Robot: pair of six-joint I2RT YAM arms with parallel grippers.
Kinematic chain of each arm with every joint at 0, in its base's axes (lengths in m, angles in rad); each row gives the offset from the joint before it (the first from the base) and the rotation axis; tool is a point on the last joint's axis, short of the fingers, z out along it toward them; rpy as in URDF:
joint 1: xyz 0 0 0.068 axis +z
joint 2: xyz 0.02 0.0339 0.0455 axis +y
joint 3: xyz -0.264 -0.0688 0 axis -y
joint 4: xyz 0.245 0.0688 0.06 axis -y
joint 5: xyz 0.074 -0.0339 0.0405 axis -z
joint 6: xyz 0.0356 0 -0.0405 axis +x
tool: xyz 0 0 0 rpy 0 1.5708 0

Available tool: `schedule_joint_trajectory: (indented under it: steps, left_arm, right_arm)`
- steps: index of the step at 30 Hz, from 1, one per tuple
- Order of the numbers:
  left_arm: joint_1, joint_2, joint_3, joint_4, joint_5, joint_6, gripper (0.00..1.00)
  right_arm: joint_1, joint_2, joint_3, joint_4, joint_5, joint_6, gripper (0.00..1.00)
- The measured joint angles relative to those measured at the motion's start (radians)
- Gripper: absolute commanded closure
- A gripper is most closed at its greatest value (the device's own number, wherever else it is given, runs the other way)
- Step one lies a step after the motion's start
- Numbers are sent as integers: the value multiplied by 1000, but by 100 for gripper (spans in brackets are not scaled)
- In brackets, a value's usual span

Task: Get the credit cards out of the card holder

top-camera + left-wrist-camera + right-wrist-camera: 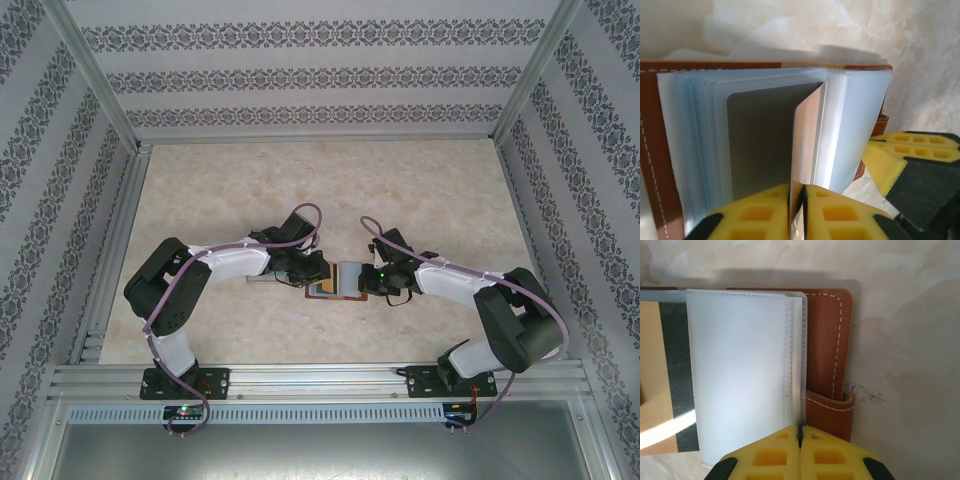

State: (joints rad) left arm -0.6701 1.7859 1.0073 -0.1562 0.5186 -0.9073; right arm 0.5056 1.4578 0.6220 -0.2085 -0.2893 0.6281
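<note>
Left gripper: my left gripper (797,194) is closed down on 1 credit card (809,135), which is pinched between yellow moulded fingers (760,212) with square pockets.
Held card: thin, stiff and glossy with a rounded corner. It stands on edge, its coppery face catching the light.
Card holder: the card holder (827,340) lies spread open mid-table between my 2 grippers. It is reddish-brown grained leather with white stitching, rounded corners and a snap tab (832,412).
Sleeves: pale blue translucent plastic pockets (700,140) in a fanned stack, with seamed edges.
Second card: a flat matt grey rectangle (760,145) lying against the sleeves, just beside the held one.
Right gripper: my right gripper (800,434) has its tips pressed together, with the edge of a frosted plastic sleeve (740,370) running in between them.
Table: the table (400,190) is smooth, pale and marbled.
</note>
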Motion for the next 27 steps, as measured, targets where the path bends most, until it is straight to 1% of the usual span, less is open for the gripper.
schedule_joint_trajectory:
  steps: [4, 9, 12, 18, 20, 21, 22, 24, 27]
  left_arm:
    - [0, -1, 0, 8, 1, 5, 96]
    - [3, -27, 0, -19, -19, 19, 96]
    - [14, -73, 0, -60, -44, 29, 96]
    - [24, -162, 4, -139, -81, 50, 96]
    - [24, -180, 22, -184, -95, 70, 96]
    - [24, -185, 37, -212, -105, 82, 97]
    - [24, -190, 57, -241, -119, 99, 97]
    - [24, -200, 100, -299, -151, 145, 98]
    - [25, -223, 184, -406, -219, 255, 99]
  right_arm:
    - [0, 1, 0, 0, 0, 0, 92]
    - [0, 5, 3, 4, -7, 0, 92]
    - [0, 5, 3, 4, -7, 0, 91]
    - [-13, -9, 3, -18, -7, -5, 85]
    - [-20, -36, 5, -42, -6, -8, 79]
    - [-22, -52, 8, -55, -6, -9, 75]
    - [-26, -73, 14, -70, -6, -16, 69]
    - [-26, -115, 32, -89, -4, -26, 64]
    - [-26, -190, 66, -104, -2, -39, 56]
